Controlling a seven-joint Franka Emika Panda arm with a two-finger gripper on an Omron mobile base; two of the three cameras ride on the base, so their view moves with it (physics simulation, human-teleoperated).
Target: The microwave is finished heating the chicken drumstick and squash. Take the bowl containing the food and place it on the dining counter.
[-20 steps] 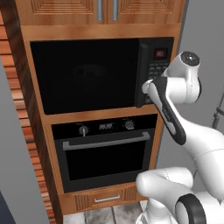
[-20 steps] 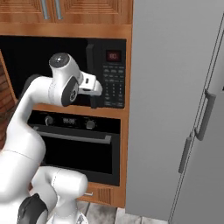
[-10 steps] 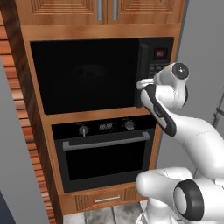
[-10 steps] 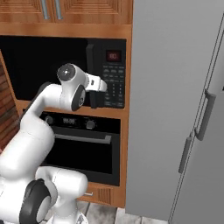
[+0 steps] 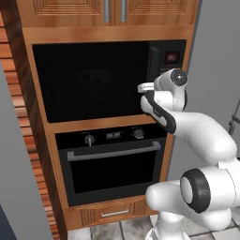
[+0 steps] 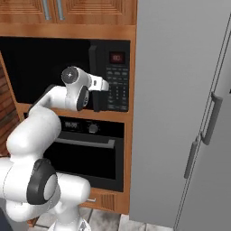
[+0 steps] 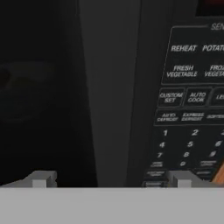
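Note:
The microwave [image 5: 93, 79] is built into the wood cabinet wall, and its dark glass door is shut. My gripper [image 7: 111, 179] is open and faces the door's vertical grey handle [image 7: 109, 87], with one fingertip on each side of it and no contact visible. The keypad [image 7: 188, 109] lies just to the right. In the right base view the gripper [image 6: 100, 97] hangs at the seam between door and keypad [image 6: 118, 88], below the red display [image 6: 117, 57]. The bowl, chicken drumstick and squash show only faintly through the dark glass. The dining counter is out of view.
A black oven [image 5: 112, 159] with knobs and a long bar handle sits right under the microwave. A tall grey fridge [image 6: 180, 113] stands close on the right. Wooden cupboard doors [image 5: 112, 11] hang above, and a brick strip [image 5: 23, 117] runs down the left.
The hand has moved left from in front of the keypad to the door's handle and closer to the microwave. The jaws stayed open.

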